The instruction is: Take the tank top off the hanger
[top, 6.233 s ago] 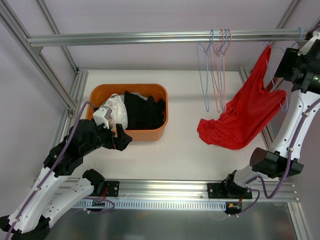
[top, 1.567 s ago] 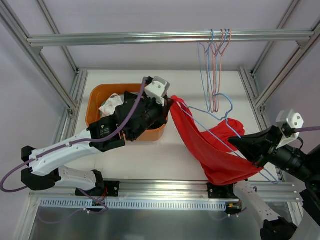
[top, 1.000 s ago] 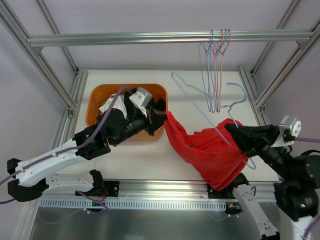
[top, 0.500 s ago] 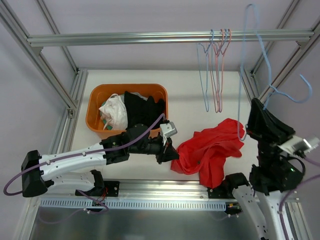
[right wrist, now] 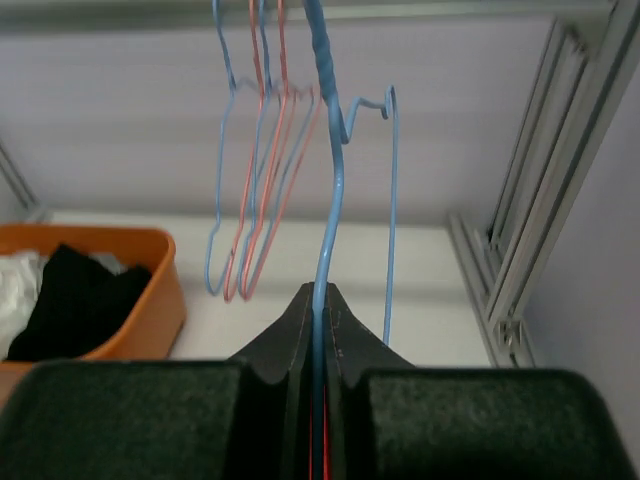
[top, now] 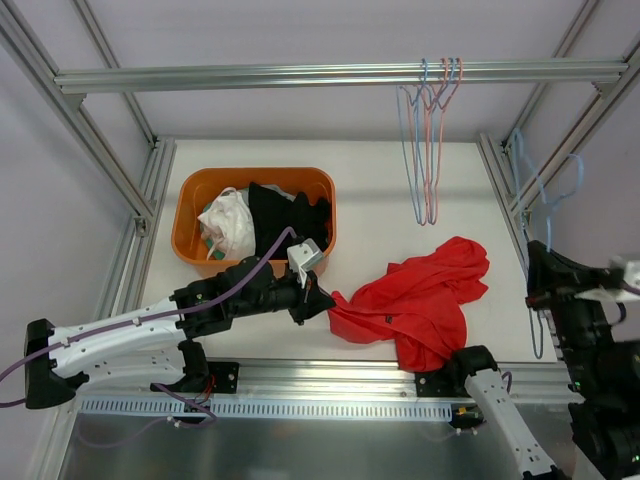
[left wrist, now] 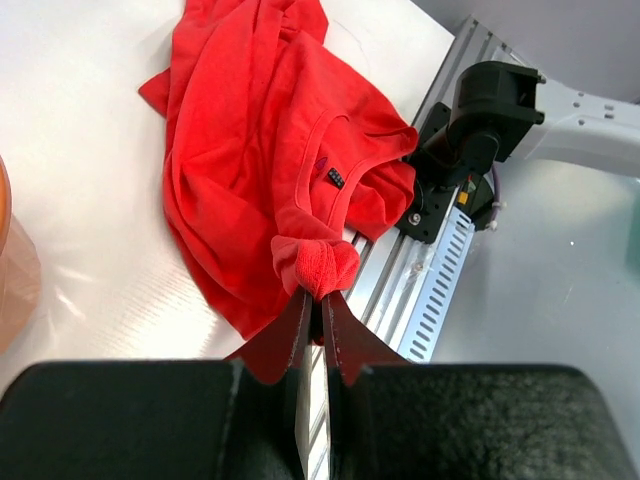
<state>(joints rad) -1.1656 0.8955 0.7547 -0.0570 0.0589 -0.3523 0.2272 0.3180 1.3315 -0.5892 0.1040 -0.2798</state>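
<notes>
The red tank top (top: 420, 300) lies crumpled on the white table near the front edge, free of the hanger. My left gripper (top: 322, 300) is shut on a bunched fold at the garment's left end; the left wrist view shows that fold (left wrist: 318, 268) pinched at the gripper (left wrist: 318, 300), the rest of the tank top (left wrist: 260, 150) spread beyond. My right gripper (top: 540, 275) stands at the far right, shut on the bare blue wire hanger (top: 545, 190). In the right wrist view the hanger (right wrist: 335, 170) rises upright out of that gripper (right wrist: 318, 295).
An orange bin (top: 255, 173) of black and white clothes sits at the back left. Several blue and pink hangers (top: 430, 150) hang from the overhead rail (top: 250, 75). The right arm's base (left wrist: 490, 110) is bolted just past the tank top's near edge.
The tank top slid off the hanger and dropped onto the table as my left gripper held one end and my right gripper drew the hanger away. My right gripper swung the bare hanger up, then out to the right edge.
</notes>
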